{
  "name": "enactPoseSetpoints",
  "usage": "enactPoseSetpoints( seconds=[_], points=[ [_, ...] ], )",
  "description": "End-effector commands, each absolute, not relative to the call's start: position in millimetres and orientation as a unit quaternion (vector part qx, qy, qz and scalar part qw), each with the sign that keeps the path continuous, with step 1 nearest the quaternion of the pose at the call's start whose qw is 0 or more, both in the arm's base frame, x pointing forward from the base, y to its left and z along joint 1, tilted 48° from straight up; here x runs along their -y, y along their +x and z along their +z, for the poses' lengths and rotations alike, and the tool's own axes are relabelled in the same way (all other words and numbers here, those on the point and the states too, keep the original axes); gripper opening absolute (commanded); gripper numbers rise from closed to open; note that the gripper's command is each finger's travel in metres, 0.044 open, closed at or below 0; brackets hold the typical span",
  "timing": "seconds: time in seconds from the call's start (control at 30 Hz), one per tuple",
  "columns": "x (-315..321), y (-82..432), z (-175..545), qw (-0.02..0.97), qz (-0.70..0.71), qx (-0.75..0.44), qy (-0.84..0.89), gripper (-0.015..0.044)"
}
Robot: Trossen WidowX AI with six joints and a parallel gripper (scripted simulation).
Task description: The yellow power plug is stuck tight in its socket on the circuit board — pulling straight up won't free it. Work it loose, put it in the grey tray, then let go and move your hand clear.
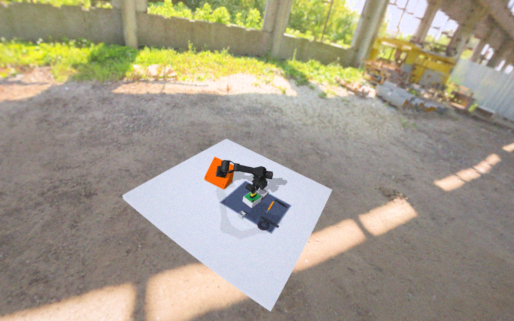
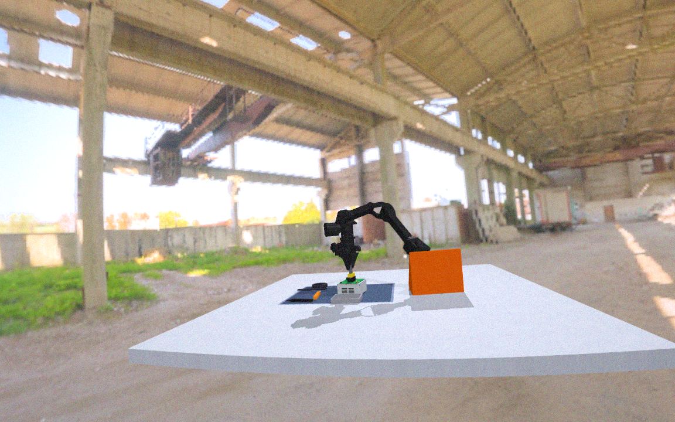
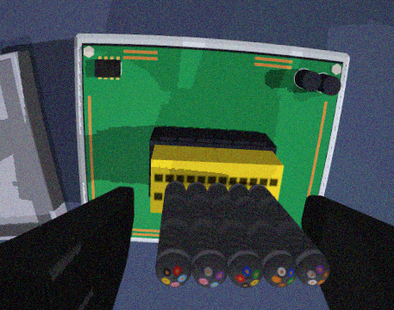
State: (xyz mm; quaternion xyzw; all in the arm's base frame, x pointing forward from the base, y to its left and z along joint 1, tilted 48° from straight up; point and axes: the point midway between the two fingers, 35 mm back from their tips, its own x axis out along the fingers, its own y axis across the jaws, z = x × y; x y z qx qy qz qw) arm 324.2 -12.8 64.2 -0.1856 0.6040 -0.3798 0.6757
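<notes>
The yellow plug (image 1: 253, 195) (image 2: 351, 275) (image 3: 218, 157) sits in the black socket (image 3: 214, 135) on the green circuit board (image 2: 345, 281) (image 3: 123, 99), in a white housing. Thick black cables (image 3: 235, 232) rise from the plug toward the wrist camera. My gripper (image 1: 253, 191) (image 2: 351, 271) (image 3: 221, 207) is open. In the wrist view its fingers stand either side of the plug and cables, with gaps on both sides; the plug's lower part is hidden behind the cables. The grey tray (image 2: 346, 299) (image 3: 41, 129) lies beside the board, on the left in the wrist view.
A dark blue mat (image 1: 230, 200) (image 2: 382, 293) lies under the board. An orange-handled tool (image 1: 271, 205) (image 2: 317, 295), a black ring (image 1: 263, 225) (image 2: 319, 286) and a small grey piece (image 1: 242, 213) are around it. A large orange block (image 1: 212, 174) (image 2: 436, 271) stands at the arm's base.
</notes>
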Motion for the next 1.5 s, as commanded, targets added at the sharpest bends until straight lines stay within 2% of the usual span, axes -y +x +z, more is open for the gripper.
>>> enactPoseSetpoints(
  seconds=[0.0, 0.3, 0.33, 1.07, 1.47],
  points=[
    [14, 324, 63, 0.676, -0.379, -0.603, -0.188, 0.0249],
    [14, 324, 63, 0.676, -0.379, -0.603, -0.188, 0.0013],
    [14, 324, 63, 0.676, -0.379, -0.603, -0.188, 0.0000],
    [-3, 326, 69, 0.659, -0.409, -0.594, -0.214, 0.0000],
    [6, 321, 85, 0.701, -0.331, -0.615, -0.145, 0.0000]
  ],
)
